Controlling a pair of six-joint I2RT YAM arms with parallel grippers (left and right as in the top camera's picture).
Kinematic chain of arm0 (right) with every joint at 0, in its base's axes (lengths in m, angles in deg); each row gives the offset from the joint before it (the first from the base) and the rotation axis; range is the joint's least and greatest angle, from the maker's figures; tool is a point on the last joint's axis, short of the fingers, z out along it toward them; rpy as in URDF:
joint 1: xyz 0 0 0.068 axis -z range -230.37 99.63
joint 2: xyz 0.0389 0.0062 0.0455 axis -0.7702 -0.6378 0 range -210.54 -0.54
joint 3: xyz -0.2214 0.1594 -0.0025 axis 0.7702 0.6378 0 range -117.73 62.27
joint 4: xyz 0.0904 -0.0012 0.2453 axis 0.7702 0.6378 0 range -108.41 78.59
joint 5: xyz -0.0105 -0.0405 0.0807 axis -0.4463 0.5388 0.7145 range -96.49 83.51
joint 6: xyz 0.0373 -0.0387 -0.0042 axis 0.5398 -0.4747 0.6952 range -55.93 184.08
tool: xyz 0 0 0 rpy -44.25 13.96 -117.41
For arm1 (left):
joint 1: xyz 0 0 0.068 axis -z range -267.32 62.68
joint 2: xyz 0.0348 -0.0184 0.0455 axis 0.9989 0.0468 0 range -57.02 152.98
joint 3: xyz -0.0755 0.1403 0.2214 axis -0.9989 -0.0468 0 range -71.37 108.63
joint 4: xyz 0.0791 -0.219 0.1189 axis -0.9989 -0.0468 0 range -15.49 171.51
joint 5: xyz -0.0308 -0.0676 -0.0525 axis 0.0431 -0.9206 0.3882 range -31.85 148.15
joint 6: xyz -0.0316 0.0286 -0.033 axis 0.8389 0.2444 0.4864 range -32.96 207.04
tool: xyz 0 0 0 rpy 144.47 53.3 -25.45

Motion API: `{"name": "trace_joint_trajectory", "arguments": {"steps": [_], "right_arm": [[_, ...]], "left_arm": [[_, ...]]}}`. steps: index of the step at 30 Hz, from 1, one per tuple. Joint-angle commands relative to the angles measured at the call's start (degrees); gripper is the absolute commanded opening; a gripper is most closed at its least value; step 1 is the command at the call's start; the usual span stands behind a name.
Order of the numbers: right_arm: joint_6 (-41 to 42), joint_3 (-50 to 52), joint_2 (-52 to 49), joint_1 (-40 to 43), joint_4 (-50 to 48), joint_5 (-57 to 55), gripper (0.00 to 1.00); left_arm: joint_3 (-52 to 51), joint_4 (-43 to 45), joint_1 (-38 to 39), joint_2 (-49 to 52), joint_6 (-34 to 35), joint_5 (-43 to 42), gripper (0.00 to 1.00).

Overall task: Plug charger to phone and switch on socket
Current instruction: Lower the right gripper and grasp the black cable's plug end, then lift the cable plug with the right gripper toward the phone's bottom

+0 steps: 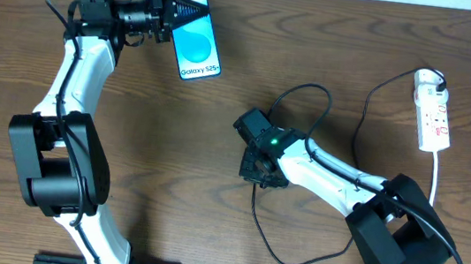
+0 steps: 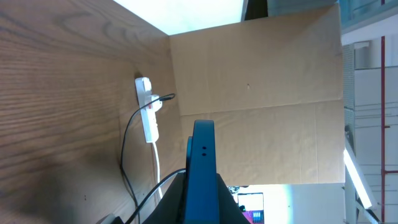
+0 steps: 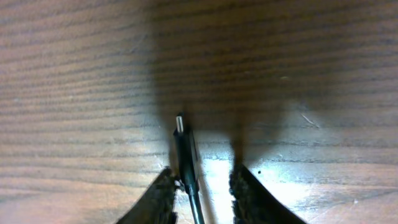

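Wooden table (image 3: 311, 62); right gripper (image 3: 204, 182), jaws spread, charger (image 3: 186, 155) tip lying between them; left gripper (image 1: 171, 9) clamps phone (image 1: 199, 50).

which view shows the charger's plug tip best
Right wrist: the plug tip lies close up on the wood between the right gripper's fingers. Overhead shows the cable loops, but the gripper hides the tip. Left wrist shows only distant cable near the socket.

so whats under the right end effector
Under the right end effector, the charger plug tip lies on the table between its open fingers, close to one. In the overhead view it hides that spot.
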Motion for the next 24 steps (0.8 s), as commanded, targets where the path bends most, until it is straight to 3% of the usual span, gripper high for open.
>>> {"name": "trace_joint_trajectory", "arguments": {"steps": [1, 8, 17, 20, 24], "right_arm": [[0.39, 0.0, -1.68, 0.17, 0.0, 0.15, 0.19], [0.39, 0.0, -1.68, 0.17, -0.24, 0.09, 0.01], [-1.64, -1.05, -1.57, 3.56, -5.7, 1.31, 0.01], [-5.53, -1.81, -1.51, 8.79, -6.1, 9.11, 0.01], [-11.17, -1.79, -1.51, 17.09, -16.85, 31.3, 0.01]], "left_arm": [[0.52, 0.28, -0.24, -0.52, -0.72, -1.6, 0.07], [0.52, 0.28, -0.24, -0.52, -0.72, -1.6, 0.07], [0.52, 0.31, -0.24, -0.52, -0.72, -1.57, 0.07], [0.52, 0.31, -0.24, -0.52, -0.72, -1.55, 0.07], [0.52, 0.31, -0.24, -0.52, -0.7, 0.98, 0.07]]}}
